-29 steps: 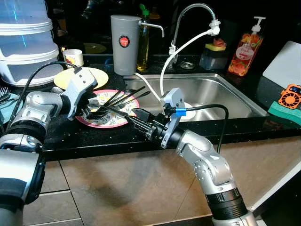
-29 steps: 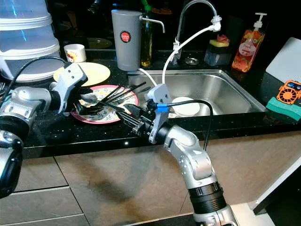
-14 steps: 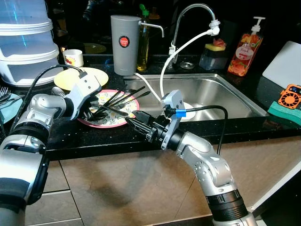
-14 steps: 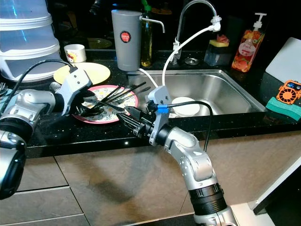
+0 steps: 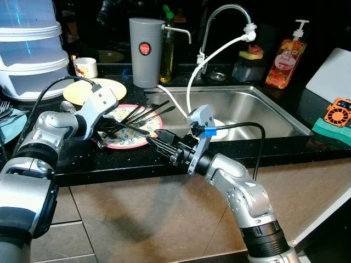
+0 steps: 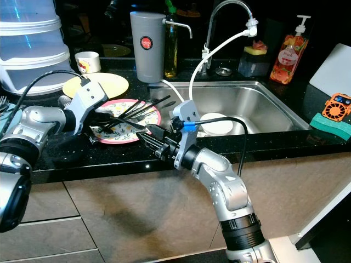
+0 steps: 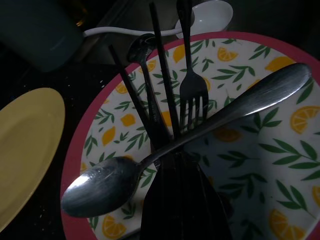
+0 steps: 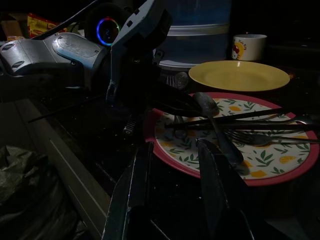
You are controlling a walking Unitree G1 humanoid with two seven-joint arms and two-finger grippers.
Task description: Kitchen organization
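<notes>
A pink-rimmed plate (image 5: 143,131) with a lemon pattern lies on the black counter, left of the sink. On it lie black chopsticks (image 7: 161,85), a fork (image 7: 192,90) and a spoon (image 7: 165,155). My left gripper (image 5: 105,133) is at the plate's left rim, its fingers (image 7: 182,200) over the bunched cutlery. My right gripper (image 5: 155,143) hovers low at the plate's near right edge, open with nothing between its fingers (image 8: 212,180).
A yellow plate (image 5: 90,90), a mug (image 5: 85,67) and stacked plastic containers (image 5: 27,49) sit behind on the left. A grey canister (image 5: 145,52) stands by the tap. The sink (image 5: 258,107) holds a white bowl (image 5: 220,129). The counter edge (image 5: 109,170) runs in front.
My left gripper has moved in over the plate's left rim, and the plate has stayed in place. The right gripper has barely moved.
</notes>
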